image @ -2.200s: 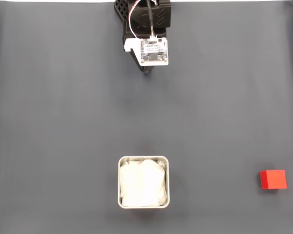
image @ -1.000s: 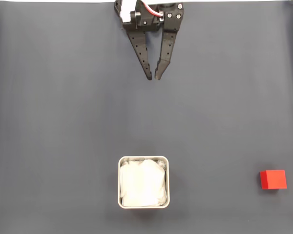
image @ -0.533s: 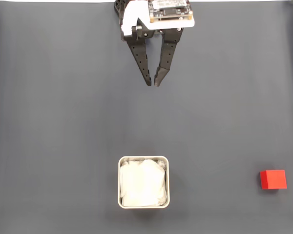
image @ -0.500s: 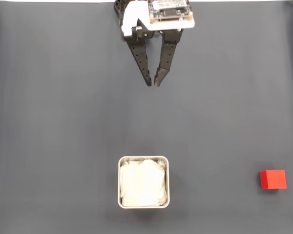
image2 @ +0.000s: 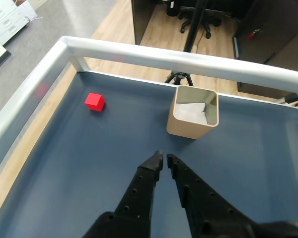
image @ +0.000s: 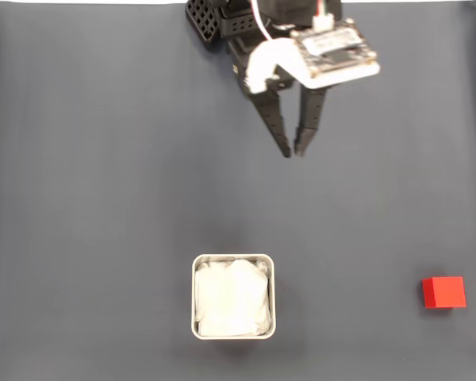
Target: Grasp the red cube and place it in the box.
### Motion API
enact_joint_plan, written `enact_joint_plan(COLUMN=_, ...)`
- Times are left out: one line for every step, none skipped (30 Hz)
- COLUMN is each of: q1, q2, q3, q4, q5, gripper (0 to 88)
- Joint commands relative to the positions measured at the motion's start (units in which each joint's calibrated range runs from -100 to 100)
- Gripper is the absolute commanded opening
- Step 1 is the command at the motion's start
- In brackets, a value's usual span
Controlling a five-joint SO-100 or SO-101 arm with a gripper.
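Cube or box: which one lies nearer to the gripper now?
The box, lying almost straight ahead of the gripper. The cube sits farther off, toward the mat's edge.

From the near edge of the wrist view, the black two-finger tool (image2: 163, 158) reaches out over the dark blue-grey matte surface (image2: 89, 158), its tips almost touching, a thin gap between them, nothing held. Beyond the tips and slightly right stands the square beige box with rounded corners (image2: 193, 118), white lining visible inside. Far left, well apart from the box, sits the small bright red cube (image2: 95, 102). A silver metal rail (image2: 154, 52) borders the surface's far and left sides, with wooden floor (image2: 119, 22) beyond.
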Motion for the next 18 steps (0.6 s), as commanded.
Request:
enact_joint_plan(q1=-2.5, q2=1.4, q3=-3.0, q4=-2.2, q5=0.6, gripper=0.0)
enact_joint_plan(q1=-3.1, q2=2.1, q3=-3.3, q4=-2.5, q5=0.6, gripper=0.0)
enact_joint_plan(q1=-3.7, q2=2.8, q3=-3.6, q4=-2.8, q5=0.7, gripper=0.0)
enact_joint_plan(q1=-4.2, q2=3.4, q3=-3.8, q4=-3.2, q5=0.8, gripper=0.0)
enact_joint_plan(q1=-4.8, q2=4.0, q3=-3.8, q4=-3.7, q5=0.9, gripper=0.0)
enact_joint_plan(q1=-5.4, q2=4.5, q3=-3.9, q4=-4.1, q5=1.1, gripper=0.0)
enact_joint_plan(q1=-5.9, q2=5.0, q3=-3.9, q4=-4.6, q5=1.2, gripper=0.0)
enact_joint_plan(q1=-6.6, q2=5.6, q3=-3.9, q4=-5.1, q5=1.3, gripper=0.0)
enact_joint_plan(q1=-7.1, q2=6.2, q3=-4.1, q4=-5.4, q5=1.3, gripper=0.0)
enact_joint_plan(q1=-7.7, q2=7.0, q3=-4.6, q4=-5.6, q5=1.4, gripper=0.0)
enact_joint_plan(q1=-8.2, q2=7.8, q3=-5.1, q4=-5.6, q5=1.4, gripper=0.0)
enact_joint_plan(q1=-8.8, q2=8.5, q3=-5.6, q4=-5.8, q5=1.4, gripper=0.0)
enact_joint_plan(q1=-9.3, q2=9.4, q3=-6.2, q4=-5.9, q5=1.2, gripper=0.0)
enact_joint_plan(q1=-9.8, q2=10.4, q3=-6.8, q4=-5.9, q5=1.2, gripper=0.0)
enact_joint_plan(q1=-10.3, q2=11.2, q3=-7.5, q4=-6.0, q5=1.1, gripper=0.0)
enact_joint_plan(q1=-10.6, q2=12.2, q3=-8.2, q4=-6.1, q5=1.0, gripper=0.0)
enact_joint_plan(q1=-11.0, q2=13.2, q3=-9.0, q4=-6.1, q5=0.9, gripper=0.0)
enact_joint_plan(q1=-11.3, q2=14.2, q3=-9.6, q4=-6.4, q5=0.7, gripper=0.1)
